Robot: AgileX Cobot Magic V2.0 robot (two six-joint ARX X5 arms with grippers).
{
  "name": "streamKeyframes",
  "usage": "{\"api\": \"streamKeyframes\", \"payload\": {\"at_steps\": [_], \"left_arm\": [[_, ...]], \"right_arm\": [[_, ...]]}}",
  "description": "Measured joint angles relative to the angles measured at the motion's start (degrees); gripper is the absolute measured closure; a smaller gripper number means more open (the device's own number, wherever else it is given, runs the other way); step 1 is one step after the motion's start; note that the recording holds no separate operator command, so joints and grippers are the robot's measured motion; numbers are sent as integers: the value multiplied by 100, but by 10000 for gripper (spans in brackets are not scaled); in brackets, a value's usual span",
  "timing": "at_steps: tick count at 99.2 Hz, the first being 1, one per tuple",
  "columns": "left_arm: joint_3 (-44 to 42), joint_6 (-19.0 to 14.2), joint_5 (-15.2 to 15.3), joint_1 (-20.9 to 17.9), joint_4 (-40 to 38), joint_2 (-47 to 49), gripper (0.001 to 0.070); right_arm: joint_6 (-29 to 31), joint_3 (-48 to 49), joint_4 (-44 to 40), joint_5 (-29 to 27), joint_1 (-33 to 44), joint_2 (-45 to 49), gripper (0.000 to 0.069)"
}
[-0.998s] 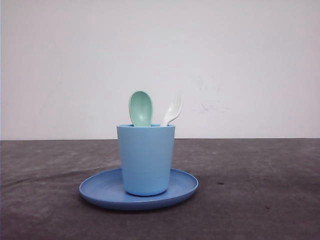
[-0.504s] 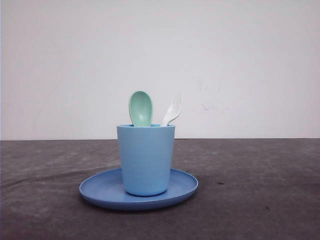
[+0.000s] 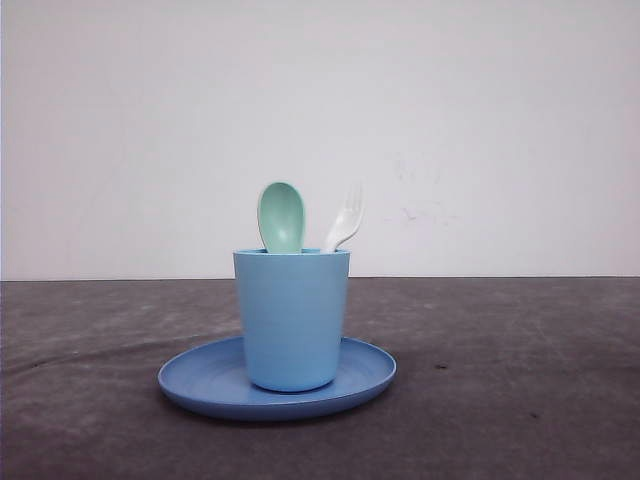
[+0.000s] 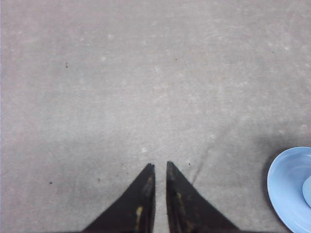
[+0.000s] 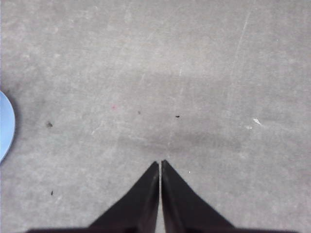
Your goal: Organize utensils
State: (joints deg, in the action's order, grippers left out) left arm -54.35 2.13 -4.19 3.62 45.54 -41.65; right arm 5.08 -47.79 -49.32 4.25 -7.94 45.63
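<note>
A pale mint-green spoon (image 3: pixel 281 215) and a small white fork (image 3: pixel 345 220) stand upright in a light blue cup (image 3: pixel 292 318), their heads above its rim. The cup rests on a round blue plate (image 3: pixel 200 378) in the middle of the dark table. In the left wrist view my left gripper (image 4: pixel 160 166) hangs shut over bare grey table, nothing between its fingers, with the plate's rim (image 4: pixel 284 184) off to one side. My right gripper (image 5: pixel 160 163) is shut as well, over bare table, a sliver of the plate (image 5: pixel 6 125) at the frame's edge.
A plain white wall stands behind the table. Dark grey table surface stretches to both sides of the plate and in front of it.
</note>
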Motion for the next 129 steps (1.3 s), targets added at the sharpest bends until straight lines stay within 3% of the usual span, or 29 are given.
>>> {"api": "streamKeyframes", "payload": {"at_steps": [23,44,71,105,129], "left_arm": [[595,-131,125,-146,-369,855,695],[2151,-417,240,-173,-1593,2343,695],[4009,-472,396,-173,-2249,3687,695],[4922,-476,621,-173,-2564,4138,695],[5252,-625,612,-173,-3495,4138,695]], "right_arm": [[0,0,4,0,2,0,685],[0,0,4,0,2,0,685],[0,0,7,0,2,0,685],[0,0,11,2,2,0,685],[0,0,31,2,2,0,685]]}}
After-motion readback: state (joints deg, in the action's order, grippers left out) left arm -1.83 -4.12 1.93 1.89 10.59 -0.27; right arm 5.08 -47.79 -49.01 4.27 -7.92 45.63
